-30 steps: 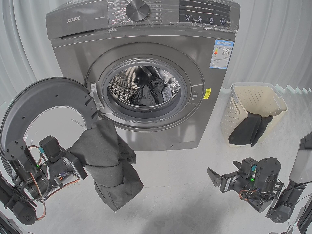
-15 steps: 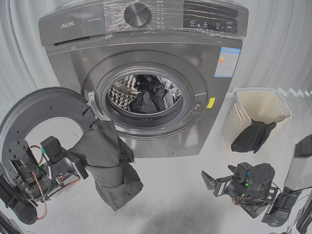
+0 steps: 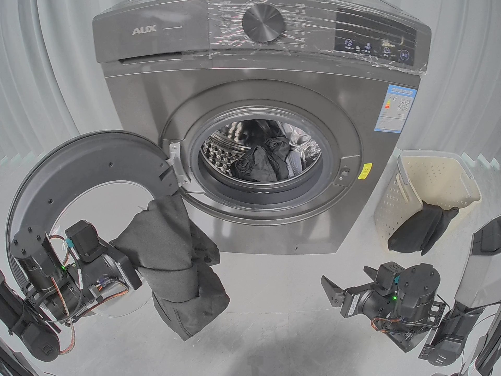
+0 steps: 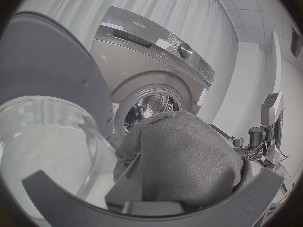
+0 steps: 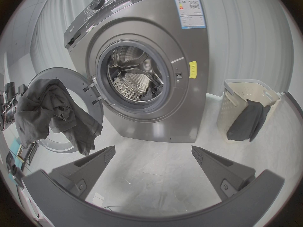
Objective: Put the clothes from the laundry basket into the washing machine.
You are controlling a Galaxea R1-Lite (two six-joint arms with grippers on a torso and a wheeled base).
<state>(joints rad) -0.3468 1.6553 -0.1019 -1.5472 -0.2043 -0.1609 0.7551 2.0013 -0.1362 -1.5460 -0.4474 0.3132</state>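
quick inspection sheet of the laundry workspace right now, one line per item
surface: pale floor before the washing machine
job's things: door swung open; dark clothes in the drum; grey garment hanging in front of the door; dark garment draped over the laundry basket rim
clutter: nothing seen
grippers: left gripper shut on the grey garment; right gripper open, empty, low over the floor
cables: loose wires at the left wrist
surroundings: white curtain behind the machine
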